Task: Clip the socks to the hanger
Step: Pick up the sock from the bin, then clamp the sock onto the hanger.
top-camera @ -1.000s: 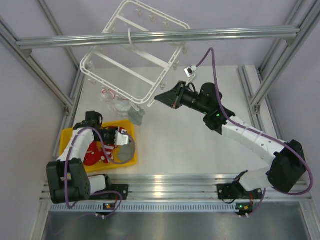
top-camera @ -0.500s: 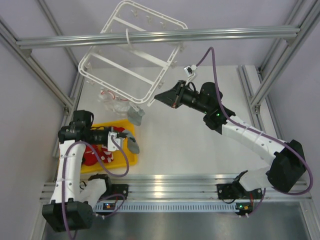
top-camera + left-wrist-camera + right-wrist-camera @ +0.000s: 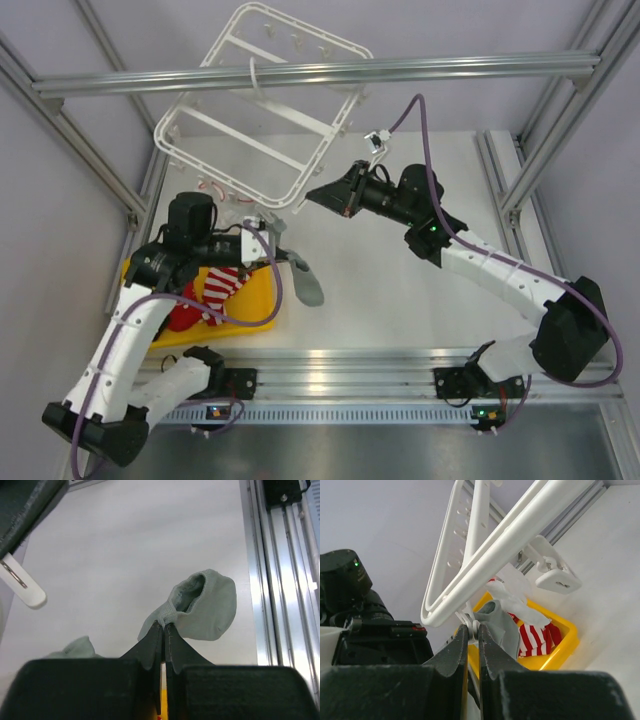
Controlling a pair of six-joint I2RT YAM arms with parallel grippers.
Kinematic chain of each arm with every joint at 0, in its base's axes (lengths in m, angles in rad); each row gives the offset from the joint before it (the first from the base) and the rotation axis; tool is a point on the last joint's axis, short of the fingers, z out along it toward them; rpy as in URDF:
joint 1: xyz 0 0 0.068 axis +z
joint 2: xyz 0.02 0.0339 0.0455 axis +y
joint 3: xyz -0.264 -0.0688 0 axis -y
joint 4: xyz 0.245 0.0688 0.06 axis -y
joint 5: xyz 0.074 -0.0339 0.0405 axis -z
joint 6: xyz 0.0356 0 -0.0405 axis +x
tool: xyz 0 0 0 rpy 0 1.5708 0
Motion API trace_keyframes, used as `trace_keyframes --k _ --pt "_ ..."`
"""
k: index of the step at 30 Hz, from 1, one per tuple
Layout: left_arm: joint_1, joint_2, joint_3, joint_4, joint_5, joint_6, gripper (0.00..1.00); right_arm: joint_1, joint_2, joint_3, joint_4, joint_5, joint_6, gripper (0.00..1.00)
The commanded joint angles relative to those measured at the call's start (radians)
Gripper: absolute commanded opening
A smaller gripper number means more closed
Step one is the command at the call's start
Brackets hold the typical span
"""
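Note:
The white hanger (image 3: pixel 228 172) hangs tilted under the top beam. My right gripper (image 3: pixel 312 196) is shut on a small white clip (image 3: pixel 474 626) at the hanger's (image 3: pixel 510 540) near corner. A grey sock (image 3: pixel 502 625) hangs beside that clip and also shows in the top view (image 3: pixel 272 228). My left gripper (image 3: pixel 285 258) is shut on another grey sock (image 3: pixel 308 283) and holds it above the table, right of the tray. In the left wrist view the closed gripper (image 3: pixel 164 625) pinches that sock's cuff (image 3: pixel 200 607). Red-and-white striped socks (image 3: pixel 215 285) lie in the tray.
The yellow tray (image 3: pixel 260 315) sits at the near left and shows in the right wrist view (image 3: pixel 565 645). A grey aluminium beam (image 3: pixel 300 75) crosses above the hanger. Aluminium rails (image 3: pixel 330 375) run along the near edge. A loose white clip (image 3: pixel 27 592) dangles at the left.
My left arm rose out of the tray and swung right toward the table's middle, carrying the grey sock. My right gripper stayed on the clip.

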Motion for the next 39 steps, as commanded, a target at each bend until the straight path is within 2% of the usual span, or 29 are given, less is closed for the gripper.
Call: trace_keyframes --k 1,4,12,17,26,39 --pt "-0.048 0.07 0.082 0.173 -0.103 -0.316 0.0 -0.021 -0.007 0.046 0.075 -0.016 -0.017 0.0" --pt "-0.047 0.11 0.107 0.232 -0.143 -0.425 0.0 -0.021 -0.016 0.037 0.078 -0.031 -0.025 0.0" --pt "-0.048 0.133 0.108 0.259 -0.191 -0.491 0.0 -0.021 -0.03 0.025 0.085 -0.059 -0.059 0.0" --pt "-0.048 0.111 0.097 0.283 -0.18 -0.513 0.0 -0.021 -0.036 0.003 0.102 -0.076 -0.112 0.0" --pt "-0.047 0.14 0.131 0.217 -0.219 -0.505 0.0 -0.027 -0.042 -0.023 0.13 -0.134 -0.161 0.0" --pt "-0.044 0.137 0.142 0.245 -0.275 -0.511 0.0 -0.027 -0.042 -0.033 0.133 -0.177 -0.223 0.0"
